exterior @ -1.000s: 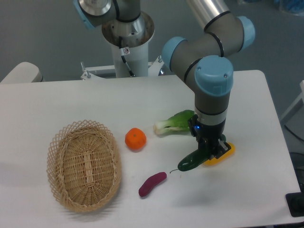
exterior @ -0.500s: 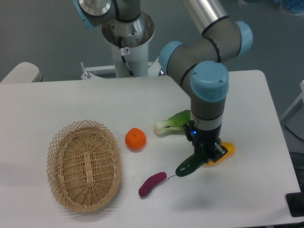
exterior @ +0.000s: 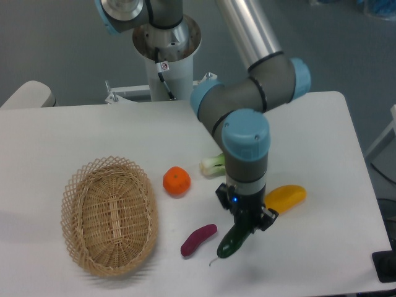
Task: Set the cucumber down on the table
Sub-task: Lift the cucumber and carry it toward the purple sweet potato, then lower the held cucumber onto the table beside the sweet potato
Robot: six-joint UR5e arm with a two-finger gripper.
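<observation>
Gripper [exterior: 245, 224] clamped on cucumber [exterior: 231, 242]; purple sweet potato [exterior: 198, 240] just at 9 o'clock, yellow piece [exterior: 286, 197] at 2.

Soft, even overhead light is falling across the white table [exterior: 322, 130]; no harsh glare showing. Faint, diffuse shadows are sitting under the wicker basket [exterior: 109, 215] and the arm. Picture is looking slightly soft and low-resolution throughout, with mild noise in the grey background.
</observation>
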